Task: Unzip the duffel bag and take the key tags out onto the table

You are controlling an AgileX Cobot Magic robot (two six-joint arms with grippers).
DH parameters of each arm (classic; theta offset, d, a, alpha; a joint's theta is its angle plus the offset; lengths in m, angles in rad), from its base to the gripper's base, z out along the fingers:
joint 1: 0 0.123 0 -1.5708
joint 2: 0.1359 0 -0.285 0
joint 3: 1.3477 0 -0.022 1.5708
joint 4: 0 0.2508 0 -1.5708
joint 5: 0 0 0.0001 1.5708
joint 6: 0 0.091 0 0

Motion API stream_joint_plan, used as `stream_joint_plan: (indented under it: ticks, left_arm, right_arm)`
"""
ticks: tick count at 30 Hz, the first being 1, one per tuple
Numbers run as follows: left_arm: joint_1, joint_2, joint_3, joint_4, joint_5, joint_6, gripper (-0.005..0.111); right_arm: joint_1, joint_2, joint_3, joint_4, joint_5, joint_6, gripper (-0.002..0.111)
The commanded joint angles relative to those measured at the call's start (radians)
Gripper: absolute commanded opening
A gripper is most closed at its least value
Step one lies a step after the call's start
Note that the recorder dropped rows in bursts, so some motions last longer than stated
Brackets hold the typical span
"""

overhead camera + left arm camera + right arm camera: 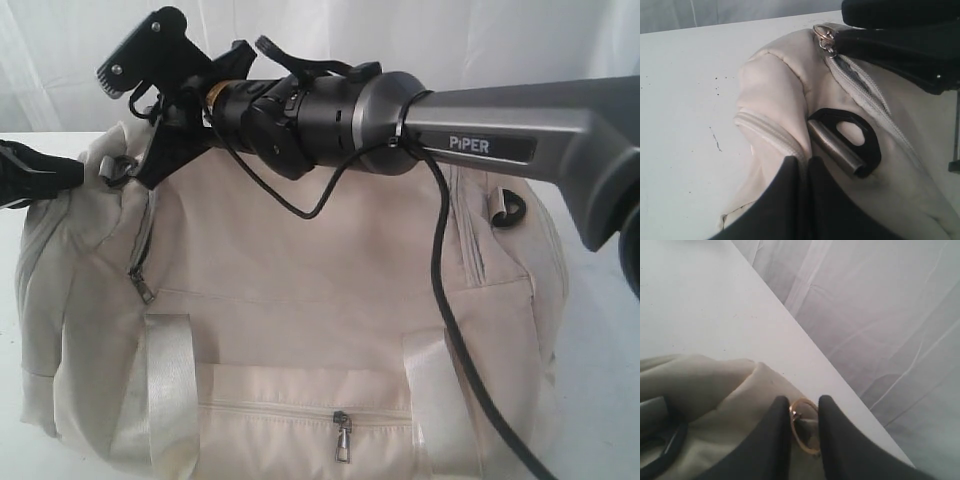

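Note:
The cream duffel bag (pixel 300 260) lies on the white table (pixel 600 330) with its top zipper (pixel 860 90) closed. At the bag's left end my left gripper (pixel 75 172) (pixel 802 160) is shut on a fold of the bag's fabric (pixel 775 90). My right gripper (pixel 140 170) (pixel 804 401) reaches across to that same end. Its two fingers sit on either side of the brass ring zipper pull (pixel 800 440) and touch it. The key tags are out of view.
A black D-ring with a metal tube (pixel 840 145) lies on the bag beside my left gripper. The zipped front pocket has a small grey pull (pixel 343 440). The right arm and its cable (pixel 450 300) cross above the bag. A white curtain (pixel 880 315) hangs behind the table edge.

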Motion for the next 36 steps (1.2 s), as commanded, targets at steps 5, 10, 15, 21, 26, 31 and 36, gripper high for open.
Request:
stream_joint_plan:
  ticks: [5,10,15,21,26,31,36]
  left_arm:
    - [-0.007,-0.005,0.005,0.008,0.003,0.003,0.0]
    - [-0.007,-0.005,0.005,0.008,0.003,0.003,0.0]
    - [-0.007,-0.005,0.005,0.008,0.001,0.003,0.0]
    - [-0.007,-0.005,0.005,0.008,0.001,0.003,0.0]
    - [-0.007,-0.005,0.005,0.008,0.001,0.003,0.0]
    - [-0.007,-0.005,0.005,0.008,0.001,0.003,0.0]
    - [-0.007,-0.005,0.005,0.008,0.001,0.003,0.0]
  right_arm:
    - [-0.005,-0.001,-0.065,0.006,0.013,0.005,0.0]
    - [-0.014,-0.001,-0.085,0.006,0.041,0.005,0.0]
    - [-0.068,-0.001,-0.085,0.1,0.041,0.005,0.0]
    - [-0.104,-0.001,-0.085,0.181,0.041,0.005,0.0]
    - [-0.103,-0.014,-0.085,0.201,0.089,0.263,0.0]
    - [-0.103,-0.031,-0.085,0.195,0.243,0.181,0.0]
    - [-0.095,-0.042,-0.085,0.206,0.352,0.045,0.0]
